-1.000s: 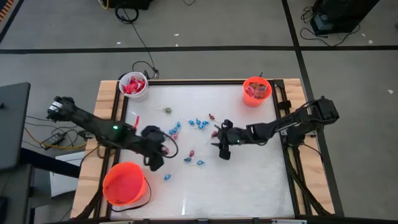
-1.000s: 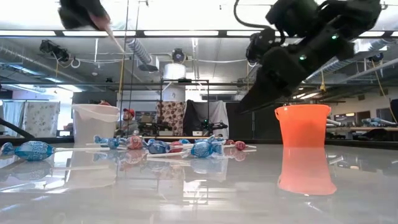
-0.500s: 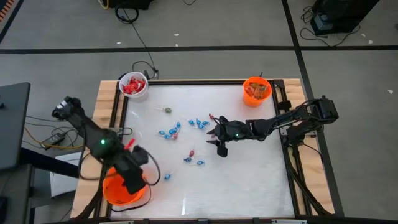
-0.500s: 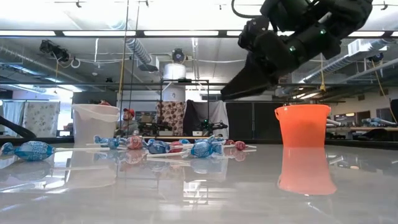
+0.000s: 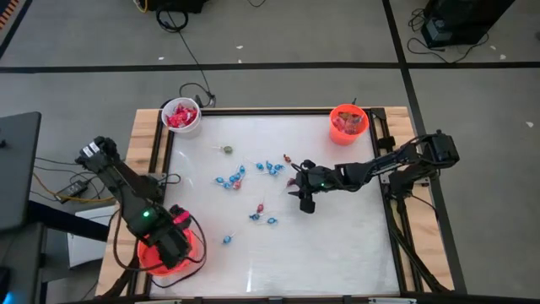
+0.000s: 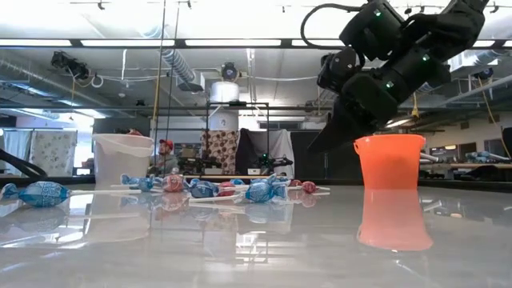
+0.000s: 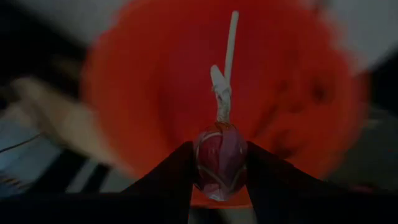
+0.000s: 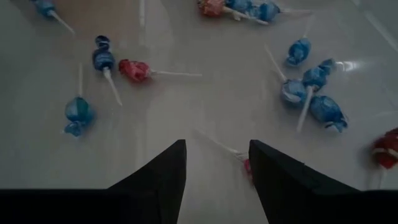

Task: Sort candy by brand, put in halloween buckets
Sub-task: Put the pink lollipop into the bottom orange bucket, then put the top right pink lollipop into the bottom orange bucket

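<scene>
The left end effector point(image 7: 221, 180) has swung from the surface to over the larger orange bucket point(image 7: 155, 93), gripping a red lollipop point(image 7: 219, 158); release looks imminent; the right end effector point(image 8: 214, 171), fingers apart and empty, hovers above another red lollipop point(image 8: 247, 165).

There were three buckets point(image 5: 181, 117), two arms, and well over a dozen lollipops point(image 5: 235, 180) on the table point(image 5: 337, 245).

I see a black cable point(image 5: 187, 46) trailing across the grey floor at upper left, and a person in a red cap point(image 6: 165, 152) low in the room behind
</scene>
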Robot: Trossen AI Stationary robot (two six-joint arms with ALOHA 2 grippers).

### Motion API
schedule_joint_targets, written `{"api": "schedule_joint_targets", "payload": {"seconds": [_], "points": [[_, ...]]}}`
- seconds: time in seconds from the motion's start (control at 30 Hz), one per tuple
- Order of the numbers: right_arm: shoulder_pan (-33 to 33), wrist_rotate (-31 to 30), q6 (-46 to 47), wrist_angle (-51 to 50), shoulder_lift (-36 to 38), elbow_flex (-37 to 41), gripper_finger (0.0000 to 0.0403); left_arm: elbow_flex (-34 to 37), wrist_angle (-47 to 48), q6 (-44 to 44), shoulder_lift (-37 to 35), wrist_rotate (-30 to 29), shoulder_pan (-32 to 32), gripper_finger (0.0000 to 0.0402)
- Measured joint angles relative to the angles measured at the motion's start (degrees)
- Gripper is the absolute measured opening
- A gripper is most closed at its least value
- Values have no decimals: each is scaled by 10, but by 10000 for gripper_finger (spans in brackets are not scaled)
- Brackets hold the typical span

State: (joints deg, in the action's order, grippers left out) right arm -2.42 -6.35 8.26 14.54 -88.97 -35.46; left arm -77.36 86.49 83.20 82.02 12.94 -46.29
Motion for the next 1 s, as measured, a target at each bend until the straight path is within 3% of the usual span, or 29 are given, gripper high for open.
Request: {"api": "schedule_joint_targets", "payload": {"seconds": [0.1, 0.43, 0.7, 0.87, 1.0], "points": [[0, 1, 7, -1, 0, 0, 181, 0, 42, 19, 0, 0, -19, 137], [-3, 0, 44, -46, 0, 12, 177, 0, -30, 76, 11, -38, -29, 140], [0, 1, 4, -24, 0, 19, 177, 17, 40, 85, 31, -48, -41, 192], [3, 14, -13, -21, 0, 19, 177, 19, 30, 81, 31, -124, -23, 208], [3, 15, -61, 15, 0, 19, 177, -16, 36, 55, 31, -224, -17, 208]]}}
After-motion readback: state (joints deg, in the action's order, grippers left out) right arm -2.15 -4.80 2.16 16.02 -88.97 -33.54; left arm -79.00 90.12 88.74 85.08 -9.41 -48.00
